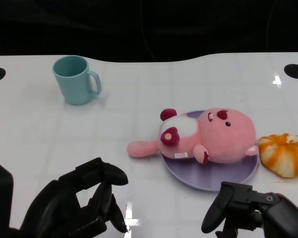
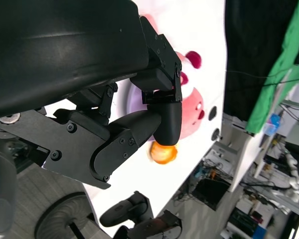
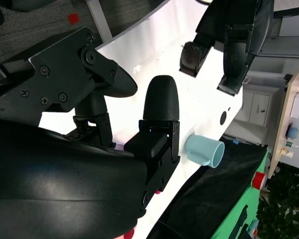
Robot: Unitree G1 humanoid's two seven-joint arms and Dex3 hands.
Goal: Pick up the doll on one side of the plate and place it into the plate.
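Now pink plush doll point(image 1: 213, 136) on purple plate point(image 1: 208, 176), both hands point(image 1: 84, 203) point(image 1: 248, 210) nearly closed, holding nothing

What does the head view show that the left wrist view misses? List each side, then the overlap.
Head view only: the teal mug, the whole purple plate, and the doll's tail hanging over the plate rim. Left wrist view only: a cluttered room beyond the table and green cloth. Both: the doll, the orange striped toy, the left hand and the right hand.
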